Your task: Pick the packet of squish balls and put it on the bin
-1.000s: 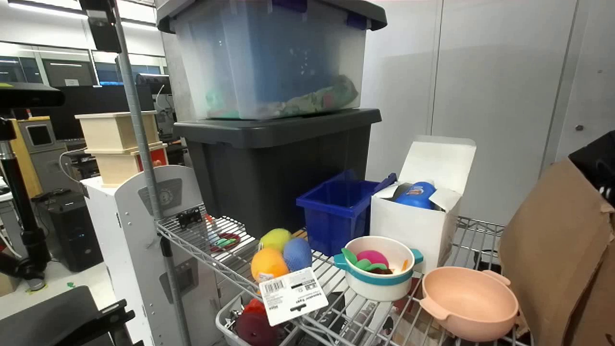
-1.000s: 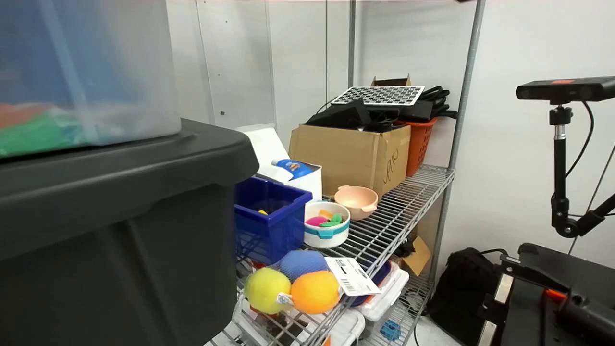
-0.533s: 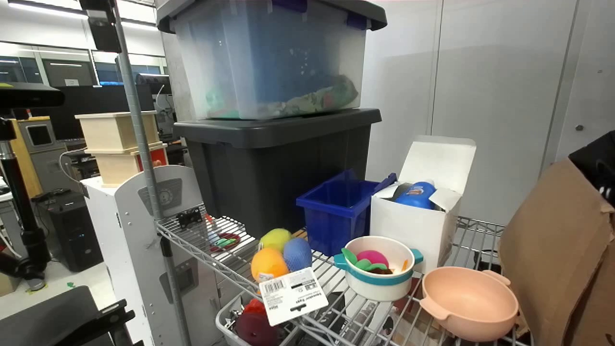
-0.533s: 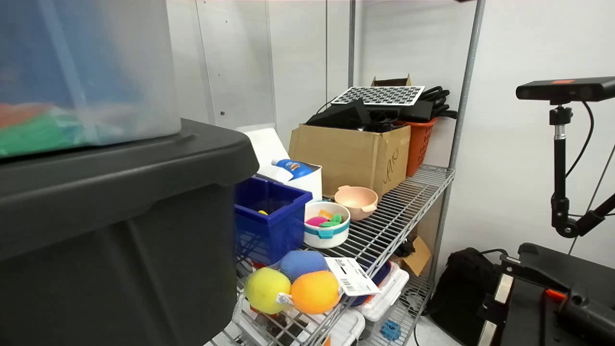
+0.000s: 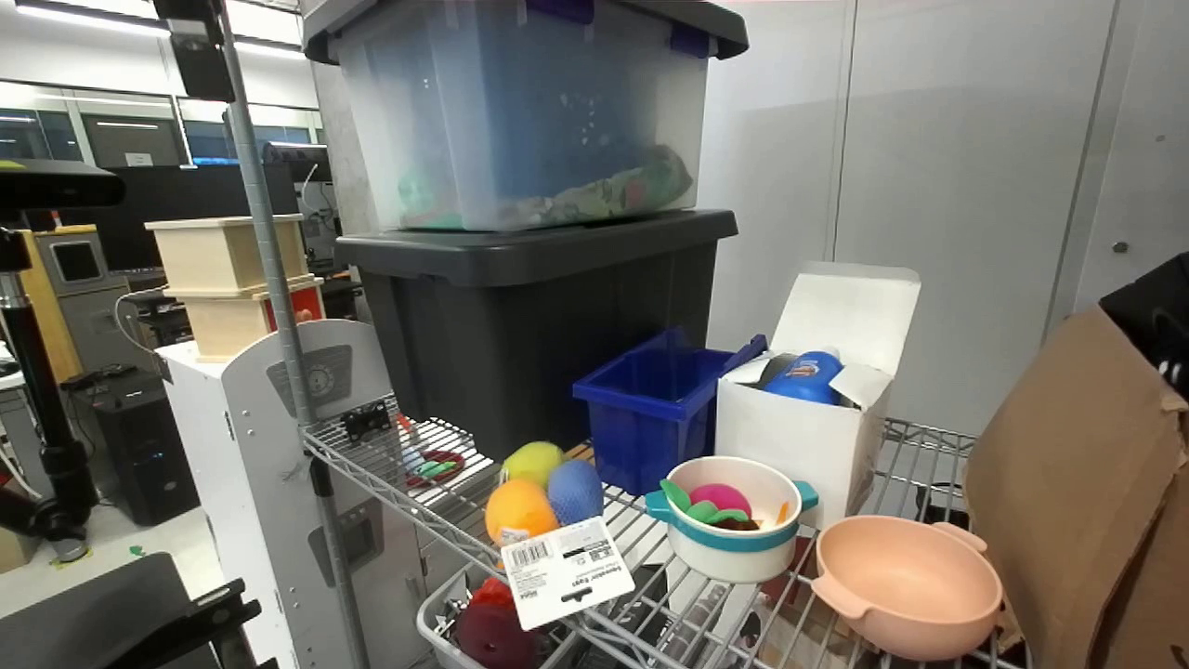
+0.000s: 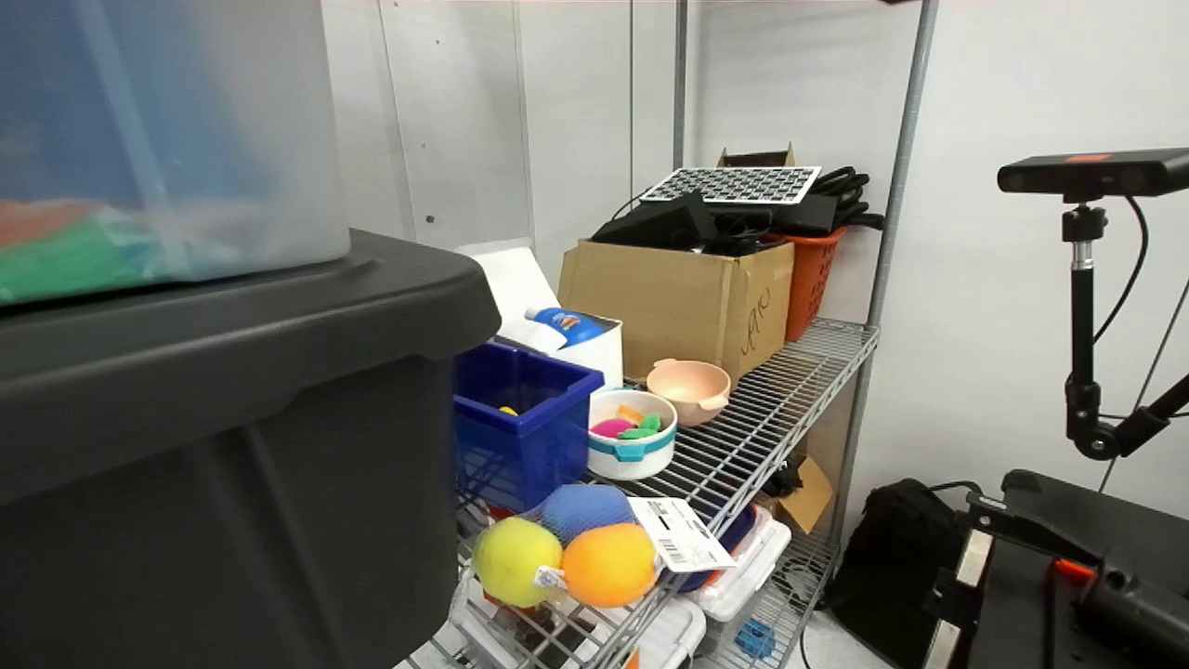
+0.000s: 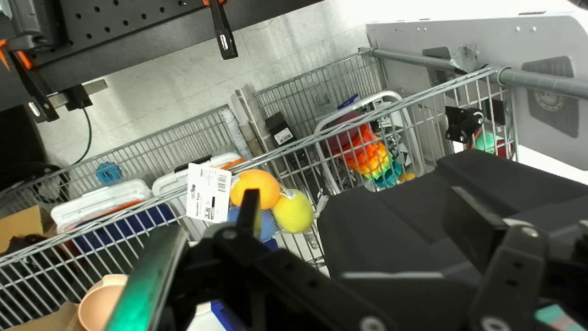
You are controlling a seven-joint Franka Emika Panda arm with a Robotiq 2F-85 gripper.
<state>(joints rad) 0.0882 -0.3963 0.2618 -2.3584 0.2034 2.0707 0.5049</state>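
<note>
The packet of squish balls, with yellow, orange and blue balls in a net and a white label card, lies on the wire shelf's front edge in both exterior views (image 5: 522,509) (image 6: 609,565). It also shows in the wrist view (image 7: 294,211). The royal-blue bin (image 5: 641,437) stands upright behind it, and shows too in an exterior view (image 6: 548,437) with something small and yellow inside. In the wrist view the bin is mostly hidden behind a finger. My gripper (image 7: 363,218) is open and empty; one finger overlaps the packet in view, apart from it. Only one exterior view shows the gripper.
A large dark grey tote (image 5: 539,344) with a clear tote (image 5: 520,121) on top stands beside the packet. A white bowl with toys (image 5: 734,516), a peach bowl (image 5: 910,585), an open white box (image 5: 790,437) and a cardboard box (image 6: 669,288) share the wire shelf (image 6: 762,427).
</note>
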